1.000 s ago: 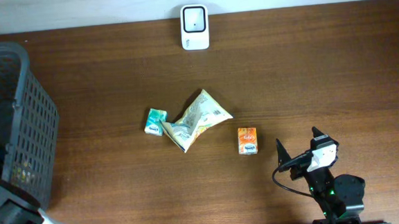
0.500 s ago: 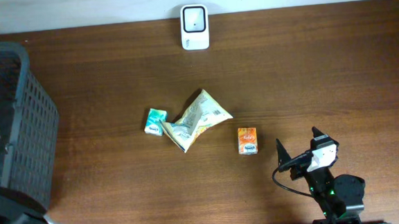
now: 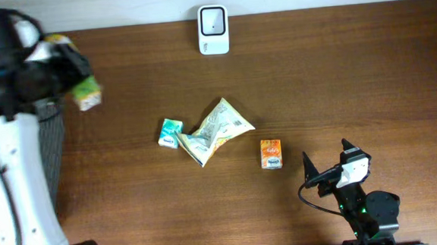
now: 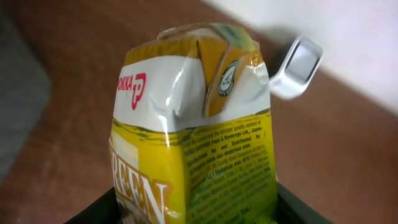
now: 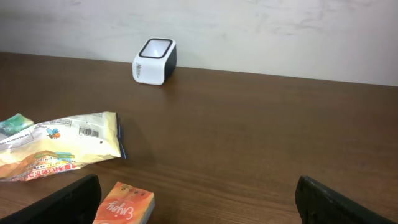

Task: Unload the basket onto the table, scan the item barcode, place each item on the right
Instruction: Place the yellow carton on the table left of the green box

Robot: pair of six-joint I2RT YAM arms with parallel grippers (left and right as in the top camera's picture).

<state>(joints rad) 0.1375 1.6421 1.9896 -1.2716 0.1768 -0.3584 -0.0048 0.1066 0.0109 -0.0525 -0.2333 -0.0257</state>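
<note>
Carton, yellow and green with a dented white top, sits gripped between the left fingers, which stand about half closed against its two sides; its folded top points away from the wrist camera, toward the scanner, which shows blurred beyond its upper right corner. From overhead the carton hangs over the far left of the tabletop, just beside the basket and well apart from the scanner, which stands at the far edge near the middle.

The right fingers are spread fully wide and hold nothing; they hover low at the near right. Ahead of them lie the orange box, the bag with its barcode facing up, and past that the teal box; overhead, the teal box touches the bag, while the orange box lies near but apart.
</note>
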